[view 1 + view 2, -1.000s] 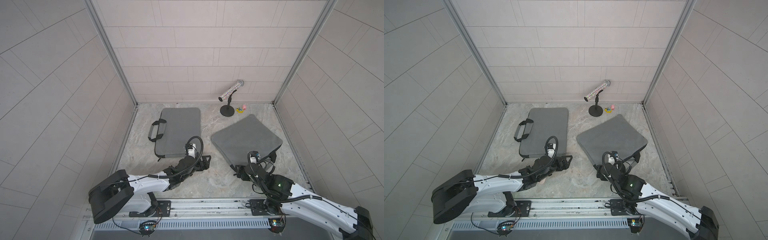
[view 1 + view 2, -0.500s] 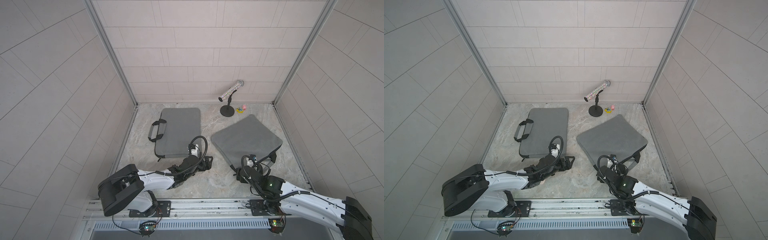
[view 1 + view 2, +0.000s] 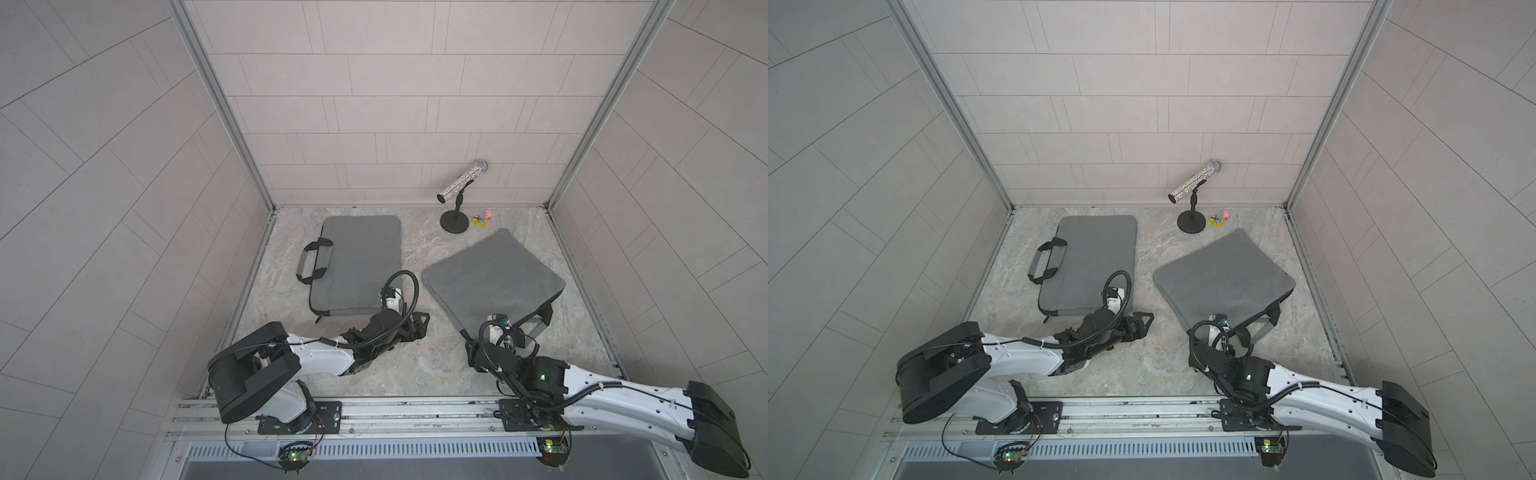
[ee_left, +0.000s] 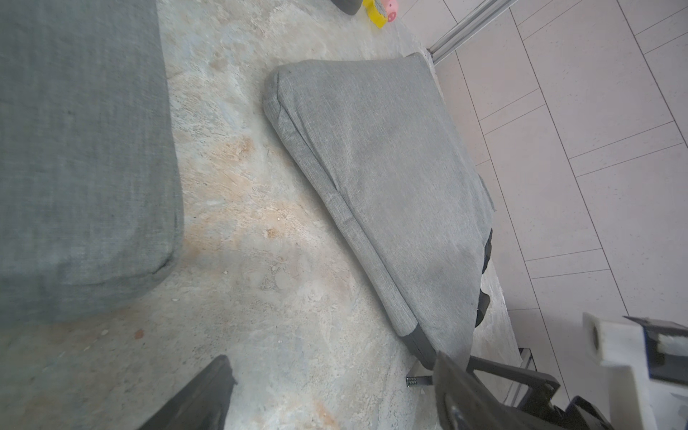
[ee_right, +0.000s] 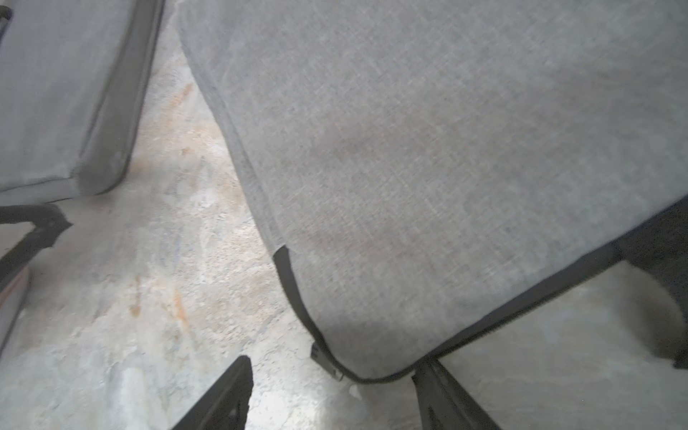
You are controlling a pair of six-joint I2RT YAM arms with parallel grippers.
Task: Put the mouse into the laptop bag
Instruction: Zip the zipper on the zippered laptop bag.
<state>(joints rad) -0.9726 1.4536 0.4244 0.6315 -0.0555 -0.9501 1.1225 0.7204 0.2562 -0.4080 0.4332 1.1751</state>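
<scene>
No text, label, brand, number or sign can be read in any view. The fabric of the left grey bag (image 3: pixel 361 257) and the right grey bag (image 3: pixel 490 278) is seen plain. Any print on the small yellow and pink toys (image 3: pixel 482 218) is too small to be made out.

Pale tiled walls (image 3: pixel 395 104) enclose a marbled stone floor (image 3: pixel 415 365) under even light.

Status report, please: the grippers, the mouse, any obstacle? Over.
Both open: left gripper over table, right gripper at laptop bag corner, by zipper. Mouse partly in view, under left arm. Nothing in the way.
</scene>
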